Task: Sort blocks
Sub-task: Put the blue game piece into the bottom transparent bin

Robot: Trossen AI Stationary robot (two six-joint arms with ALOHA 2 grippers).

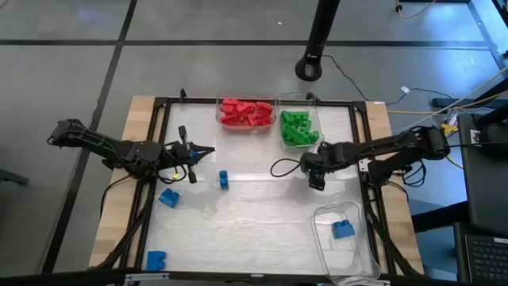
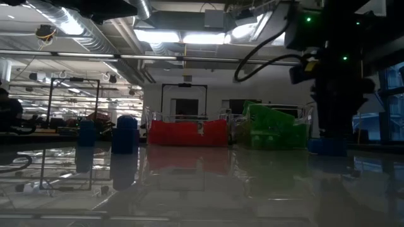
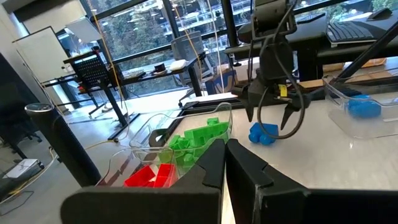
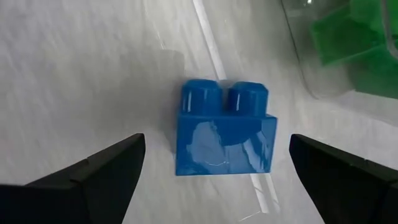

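Note:
A blue block (image 4: pixel 224 127) lies on the white table with its studs pointing sideways, beside the green bin. My right gripper (image 4: pixel 216 149) points down over it, open, one finger on either side and apart from the block. The left wrist view shows the same gripper (image 3: pixel 273 118) above this block (image 3: pixel 264 134); in the high view the gripper (image 1: pixel 317 179) hides it. My left gripper (image 1: pixel 206 151) hovers level over the table's left part, shut and with nothing in it. Three more blue blocks (image 1: pixel 224 179) (image 1: pixel 169 198) (image 1: pixel 155 259) lie loose on the table.
At the far edge stand a clear bin of red blocks (image 1: pixel 246 113) and a clear bin of green blocks (image 1: pixel 298 127). A clear bin (image 1: pixel 357 246) at the near right holds one blue block (image 1: pixel 343 229). A black frame (image 1: pixel 159 143) borders the table.

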